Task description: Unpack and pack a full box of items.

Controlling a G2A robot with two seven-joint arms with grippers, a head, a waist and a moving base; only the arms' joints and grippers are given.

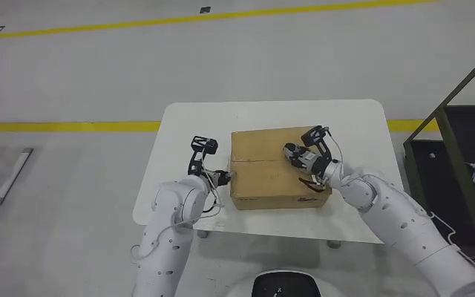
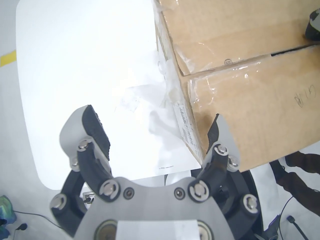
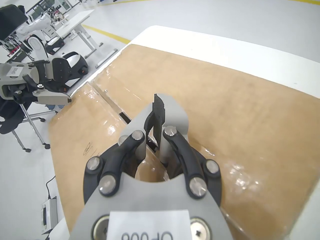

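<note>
We find the table (image 1: 193,134) carrying a taped cardboard box (image 1: 256,148), near the middle. We judge the box stiff and likely heavy, with slick tape, so the flaps are best taken at the centre seam (image 2: 287,50). The left gripper (image 2: 153,116) is spread at the box's left front corner. The right gripper (image 3: 158,108) is pinched together over the seam. The left wrist view resolves a dark slit there, which the top view leaves vague.
</note>
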